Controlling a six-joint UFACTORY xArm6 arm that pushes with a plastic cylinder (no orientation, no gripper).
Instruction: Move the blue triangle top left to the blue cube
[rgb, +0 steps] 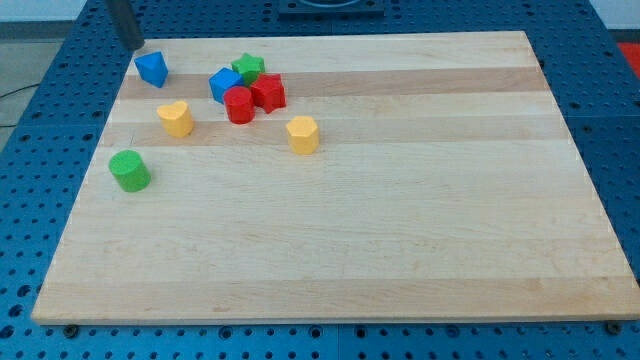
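The blue triangle (152, 68) lies near the board's top left corner. The blue cube (224, 84) sits to its right, in a tight cluster with a green star (248, 67), a red cylinder (239, 104) and a red star (268, 92). My tip (135, 45) is at the board's top left edge, just up and left of the blue triangle, very close to it; contact cannot be told.
A yellow heart (176, 118) lies below the blue triangle. A yellow hexagonal block (302, 134) lies right of the cluster. A green cylinder (129, 170) sits near the left edge. The wooden board (400, 220) rests on a blue perforated table (30, 180).
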